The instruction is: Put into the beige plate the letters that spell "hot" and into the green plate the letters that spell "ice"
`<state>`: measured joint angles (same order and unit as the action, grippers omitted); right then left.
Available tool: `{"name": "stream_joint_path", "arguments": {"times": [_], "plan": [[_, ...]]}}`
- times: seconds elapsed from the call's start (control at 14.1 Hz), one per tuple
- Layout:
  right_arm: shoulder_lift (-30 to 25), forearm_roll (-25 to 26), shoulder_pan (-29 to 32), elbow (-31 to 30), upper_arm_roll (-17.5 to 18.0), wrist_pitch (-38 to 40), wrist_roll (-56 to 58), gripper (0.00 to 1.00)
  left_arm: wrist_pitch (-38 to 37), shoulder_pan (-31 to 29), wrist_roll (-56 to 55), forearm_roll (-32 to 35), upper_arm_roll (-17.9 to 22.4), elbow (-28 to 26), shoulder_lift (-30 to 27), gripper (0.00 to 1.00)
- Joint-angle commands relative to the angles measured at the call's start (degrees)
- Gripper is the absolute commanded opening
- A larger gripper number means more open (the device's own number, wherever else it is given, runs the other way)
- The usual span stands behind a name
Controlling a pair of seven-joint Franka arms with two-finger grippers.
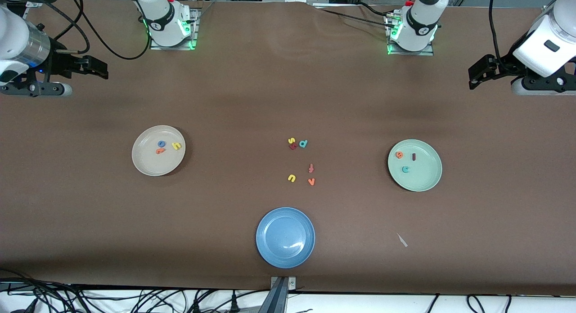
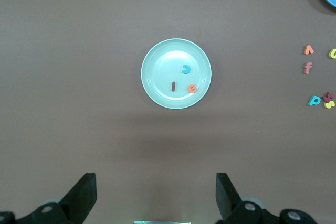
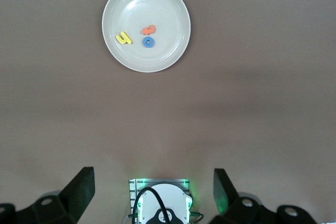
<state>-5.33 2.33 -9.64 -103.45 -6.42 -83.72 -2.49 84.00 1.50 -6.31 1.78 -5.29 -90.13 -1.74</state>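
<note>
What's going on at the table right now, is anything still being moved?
Nothing is being handled. The yellow h, blue o and orange t lie in the beige plate; the orange e, dark red i and teal c lie in the green plate. The left gripper and right gripper wait open and empty at their own ends of the table.

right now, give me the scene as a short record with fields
beige plate: holds yellow h, blue o, orange t
green plate: holds dark red i, teal c, orange e
blue plate: nothing in it
loose letters: on the table between the beige and green plates
left tool: open, holding nothing
right tool: open, holding nothing
</note>
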Motion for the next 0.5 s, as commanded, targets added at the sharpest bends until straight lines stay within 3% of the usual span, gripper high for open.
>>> {"name": "stream_joint_path", "arguments": {"times": [0.0, 0.43], "plan": [[-0.2, 0.6, -0.3, -0.5, 0.3, 0.2, 1.9, 1.00, -1.4, 0.0, 1.0, 1.2, -0.3, 1.6, 0.6, 1.00], [1.1, 0.8, -0.3, 0.7, 0.4, 1.5, 2.0, 1.00, -1.5, 0.0, 0.9, 1.2, -0.3, 1.6, 0.5, 1.00]]}}
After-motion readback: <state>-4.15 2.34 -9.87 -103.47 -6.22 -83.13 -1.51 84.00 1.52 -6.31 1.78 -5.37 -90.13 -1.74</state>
